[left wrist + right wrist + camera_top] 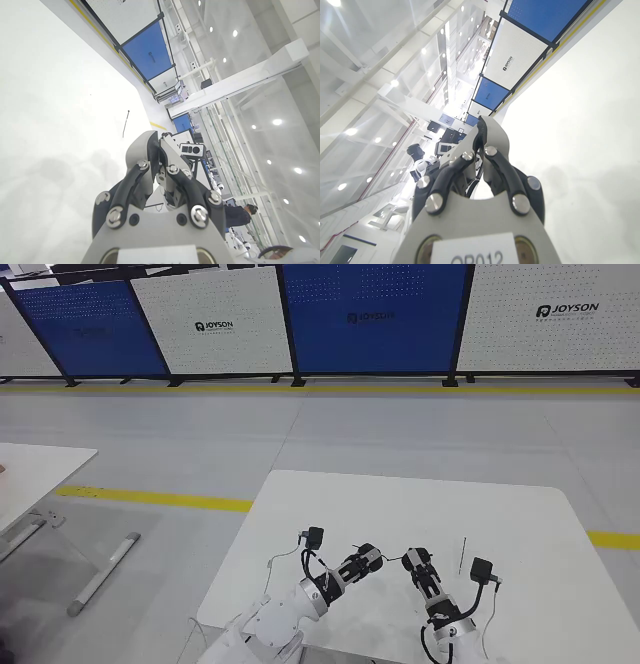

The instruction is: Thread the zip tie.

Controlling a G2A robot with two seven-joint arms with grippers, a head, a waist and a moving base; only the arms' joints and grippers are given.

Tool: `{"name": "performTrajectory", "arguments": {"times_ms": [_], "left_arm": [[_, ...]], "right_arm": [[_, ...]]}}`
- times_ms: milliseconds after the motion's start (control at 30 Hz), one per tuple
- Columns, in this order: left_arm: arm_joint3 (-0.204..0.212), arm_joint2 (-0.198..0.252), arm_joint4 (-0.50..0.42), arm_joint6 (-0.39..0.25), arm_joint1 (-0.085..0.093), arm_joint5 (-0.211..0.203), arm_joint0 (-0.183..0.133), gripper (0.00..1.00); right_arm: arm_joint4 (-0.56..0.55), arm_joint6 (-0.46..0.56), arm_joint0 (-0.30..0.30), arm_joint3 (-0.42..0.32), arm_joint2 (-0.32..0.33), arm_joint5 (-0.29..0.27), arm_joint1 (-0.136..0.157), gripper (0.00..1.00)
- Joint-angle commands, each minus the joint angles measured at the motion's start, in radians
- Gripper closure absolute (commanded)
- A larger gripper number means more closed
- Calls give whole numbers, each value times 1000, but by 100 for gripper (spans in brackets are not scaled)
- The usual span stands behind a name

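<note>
Currently, you have the zip tie (pixel 463 554) held in the air between the two grippers, with another lying flat and loose on the white table (pixel 330 504); I judge that threading is under way. Taking the loose zip tie as reference, the right gripper (pixel 414 559) stands near it on the side toward the left arm. The left gripper (pixel 374 555) sits beyond that, farther from the tie, so the right arm is the nearer one. The tie's long axis runs away from the robot toward the table's far edge, roughly the way the right arm points, not across its fingers. I judge that your next move calls for a slight shift of the right gripper toward the left one, to go on threading the held tie. Tool state: in the left wrist view the left gripper (pixel 158 137) has its fingers pressed together, and in the right wrist view the right gripper (pixel 481 121) is likewise closed. A thin part of the held tie is pinched in the left one; whether anything thin is pinched in the right one, I cannot tell. The views differ on one point. The left wrist view shows the loose zip tie (pixel 126 123) ahead of its fingertips, with the small head at the end farther from them and the tail nearer. The top view gives the tie as a bare line with no head discernible.
</note>
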Motion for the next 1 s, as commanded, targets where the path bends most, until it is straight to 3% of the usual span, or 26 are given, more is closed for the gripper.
{"name": "performTrajectory", "arguments": {"times_ms": [0, 367, 600, 967], "left_arm": [[-1, 0, 1, 3, 0, 1, 1, 100], [-1, -1, 19, 16, 0, 11, 0, 100], [3, 2, -48, 9, -3, -31, 0, 100], [4, 5, -57, -8, -3, -41, 0, 100]], "right_arm": [[1, -1, 0, 0, 1, -1, 0, 100], [1, -1, 0, 0, 1, 1, 0, 100], [21, 10, 12, 7, -11, -6, -3, 100], [52, 1, 17, 14, -14, -38, -6, 100]]}}
